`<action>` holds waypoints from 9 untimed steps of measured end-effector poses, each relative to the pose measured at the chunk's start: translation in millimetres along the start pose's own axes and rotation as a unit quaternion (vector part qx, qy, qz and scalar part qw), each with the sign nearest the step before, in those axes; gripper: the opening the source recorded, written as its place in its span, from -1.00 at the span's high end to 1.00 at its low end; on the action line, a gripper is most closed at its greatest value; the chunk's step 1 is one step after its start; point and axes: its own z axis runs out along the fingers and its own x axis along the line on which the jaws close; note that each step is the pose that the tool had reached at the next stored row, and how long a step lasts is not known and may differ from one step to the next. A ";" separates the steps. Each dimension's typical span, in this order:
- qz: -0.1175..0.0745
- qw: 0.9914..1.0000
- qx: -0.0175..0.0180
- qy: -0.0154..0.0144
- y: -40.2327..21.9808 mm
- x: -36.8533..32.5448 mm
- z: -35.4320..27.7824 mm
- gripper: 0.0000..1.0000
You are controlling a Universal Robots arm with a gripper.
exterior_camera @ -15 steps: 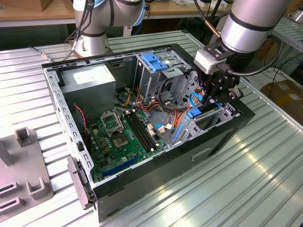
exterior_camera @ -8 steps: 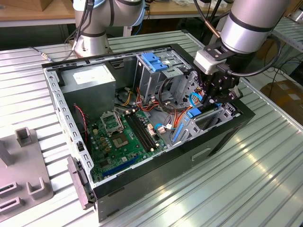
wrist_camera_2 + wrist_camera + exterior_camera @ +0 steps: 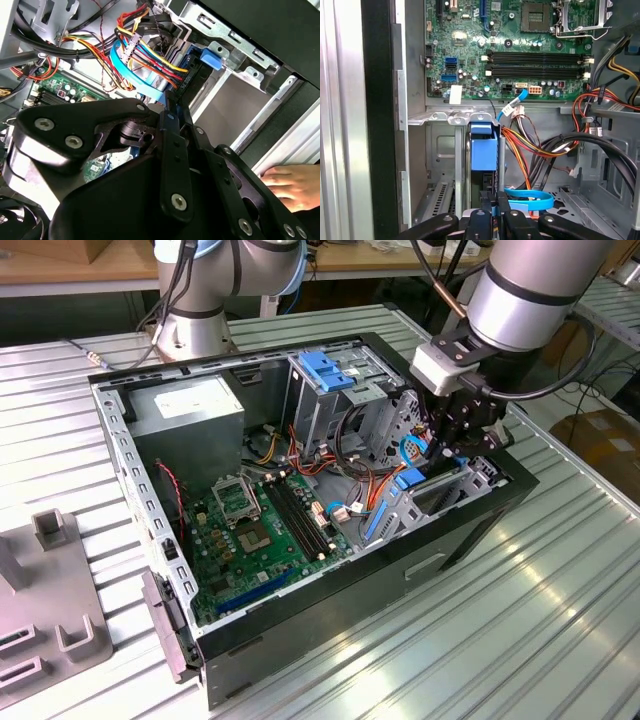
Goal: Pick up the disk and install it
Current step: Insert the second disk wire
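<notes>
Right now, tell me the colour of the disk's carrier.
Bright blue carrier, clearest in the first wrist view.

no legible text anywhere; motherboard markings too small.

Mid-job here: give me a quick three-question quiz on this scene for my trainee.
1. True or false: the gripper is shut on the disk.
2. The disk's plastic frame is: A red, B blue, C yellow.
3. Fill in: in the second wrist view, a person's ____ shows beside the computer case.

Key: 1 true; 2 B; 3 hand.
</notes>
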 end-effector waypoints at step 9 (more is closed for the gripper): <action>0.000 1.000 0.000 -0.002 -0.1 0.4 1.8 0.67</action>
